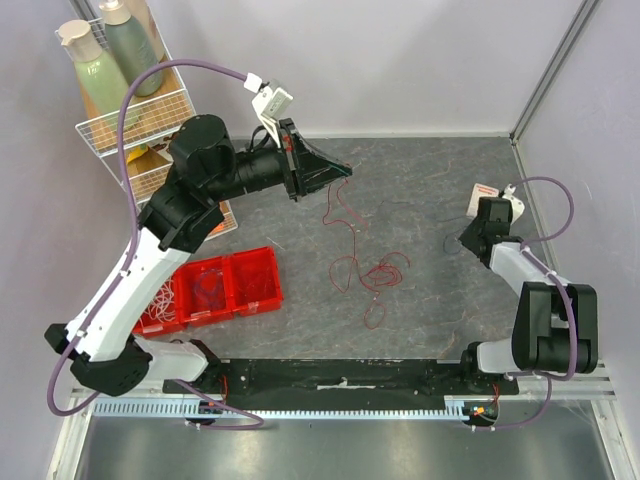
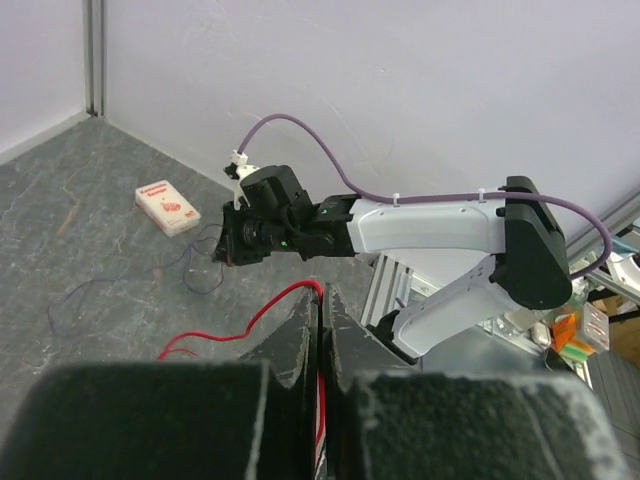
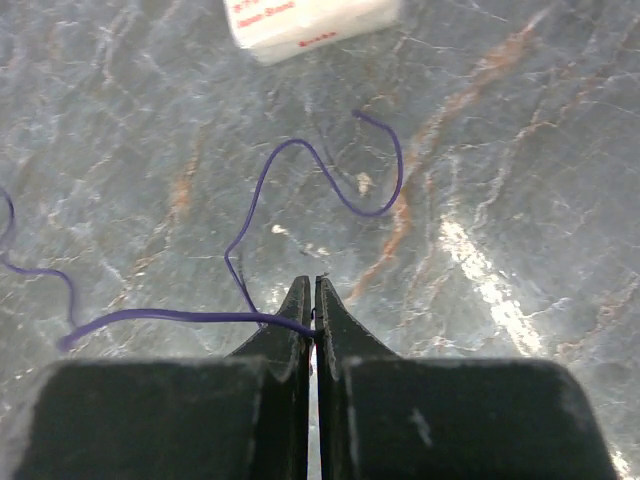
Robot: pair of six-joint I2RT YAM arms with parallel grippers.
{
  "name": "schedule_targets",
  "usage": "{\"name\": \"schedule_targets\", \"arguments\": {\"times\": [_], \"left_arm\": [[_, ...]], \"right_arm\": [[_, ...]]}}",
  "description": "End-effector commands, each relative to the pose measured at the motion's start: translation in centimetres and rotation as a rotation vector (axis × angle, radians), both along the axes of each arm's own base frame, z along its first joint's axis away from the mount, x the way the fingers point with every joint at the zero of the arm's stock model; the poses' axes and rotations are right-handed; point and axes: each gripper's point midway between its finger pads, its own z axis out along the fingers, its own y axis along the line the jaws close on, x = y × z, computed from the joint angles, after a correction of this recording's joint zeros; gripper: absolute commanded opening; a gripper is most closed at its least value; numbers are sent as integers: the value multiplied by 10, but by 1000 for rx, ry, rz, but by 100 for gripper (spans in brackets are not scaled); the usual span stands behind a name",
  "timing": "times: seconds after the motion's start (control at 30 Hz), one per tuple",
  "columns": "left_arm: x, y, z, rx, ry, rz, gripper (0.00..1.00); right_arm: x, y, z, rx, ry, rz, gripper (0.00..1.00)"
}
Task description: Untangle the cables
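Purple cable (image 3: 180, 315) pinched in right fingers (image 3: 290, 345) close-up, red cable (image 2: 296, 290) apparently in left fingers (image 2: 298, 345)

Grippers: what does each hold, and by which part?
The left gripper pinches the red cable partway along; the right gripper pinches the purple cable at a bend, away from its free end.

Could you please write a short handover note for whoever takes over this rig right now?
Left gripper: shut on the red cable, raised above the table; the cable hangs down into a loose, looped heap at mid-table.
Right gripper: shut on the purple cable, low at the table beside the white box.
Done: red and purple appear to be apart, one in each gripper.
Left: the red heap looks looped on itself; draw it out, then lay both cables straight and separate.
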Motion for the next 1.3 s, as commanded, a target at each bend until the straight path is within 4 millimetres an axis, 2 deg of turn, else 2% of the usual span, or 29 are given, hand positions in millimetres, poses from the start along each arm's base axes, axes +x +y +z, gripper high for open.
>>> {"name": "schedule_targets", "arguments": {"times": [0.0, 0.1, 0.13, 0.17, 0.23, 0.37, 0.43, 0.5, 0.57, 0.63, 0.73, 0.8, 0.83, 0.93, 1.07, 1.2, 1.23, 1.27], "left_arm": [[-12, 12, 11, -10, -55, -2, 2], [-10, -2, -18, 14, 29, -56, 2], [-7, -8, -35, 31, 65, -65, 2], [-5, -14, -53, 49, 108, -77, 2], [-1, -28, -94, 102, 171, -102, 2], [8, -56, -177, 243, 258, -85, 2], [14, -65, -218, 325, 286, -43, 2], [17, -77, -256, 396, 290, 3, 2], [16, -88, -283, 428, 285, 19, 2], [17, -97, -304, 462, 285, 46, 3], [21, -105, -321, 509, 261, 104, 2], [18, -102, -320, 512, 243, 127, 2], [13, -99, -320, 515, 228, 130, 2], [2, -74, -316, 523, 197, 145, 2], [-20, -41, -311, 512, 206, 143, 2], [-42, -12, -301, 438, 201, 138, 2], [-47, -3, -293, 396, 199, 148, 2], [-49, 2, -295, 383, 209, 158, 2]], "right_arm": [[13, 13, 10, 43, -31, 93, 10], [13, 44, 20, 68, -66, 196, 42], [12, 61, 23, 79, -90, 251, 50], [7, 75, 25, 86, -107, 293, 55], [-4, 91, 24, 93, -129, 335, 64], [-18, 87, 20, 130, -189, 255, 72], [-23, 85, 24, 148, -228, 221, 74], [-27, 78, 36, 152, -308, 170, 80], [-29, 70, 40, 143, -351, 130, 86], [-31, 67, 42, 137, -354, 131, 86], [-36, 71, 43, 142, -354, 167, 86], [-41, 71, 42, 146, -360, 171, 85], [-41, 75, 43, 148, -362, 199, 89], [-37, 100, 52, 178, -343, 362, 89], [-45, 129, 46, 191, -324, 531, 94], [-62, 181, 26, 269, -265, 742, 92], [-65, 189, 20, 280, -243, 769, 90], [-67, 194, 11, 275, -213, 778, 88]]}}
